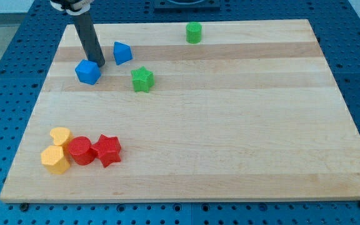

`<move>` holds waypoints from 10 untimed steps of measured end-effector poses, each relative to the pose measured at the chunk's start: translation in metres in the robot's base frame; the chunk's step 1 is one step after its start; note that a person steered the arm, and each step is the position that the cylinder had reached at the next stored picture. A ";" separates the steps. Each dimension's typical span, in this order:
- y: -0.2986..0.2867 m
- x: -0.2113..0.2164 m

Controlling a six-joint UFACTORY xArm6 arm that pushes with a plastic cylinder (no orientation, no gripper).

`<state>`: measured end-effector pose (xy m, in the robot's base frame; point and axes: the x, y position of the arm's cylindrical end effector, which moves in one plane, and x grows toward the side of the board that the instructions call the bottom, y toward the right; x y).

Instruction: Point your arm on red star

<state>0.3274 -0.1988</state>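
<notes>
My tip (99,63) sits just beside the blue cube (87,72) — well apart from the red star (109,150).

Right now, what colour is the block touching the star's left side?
Red: a round block against the red star, clear in the camera view.

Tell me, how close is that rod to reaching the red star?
Nothing looks done yet. My tip sits near the view's top left, between two blue blocks, touching or nearly touching the lower one. The red star lies far off near the view's bottom left, beside a red cylinder and two yellow blocks. Left to do: the whole trip down the board to the star.
</notes>
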 end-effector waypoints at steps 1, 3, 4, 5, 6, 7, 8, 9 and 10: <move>-0.013 -0.002; -0.035 0.004; -0.035 0.015; -0.035 0.038; -0.028 0.059; -0.007 0.062; 0.012 0.075; 0.013 0.095; 0.013 0.113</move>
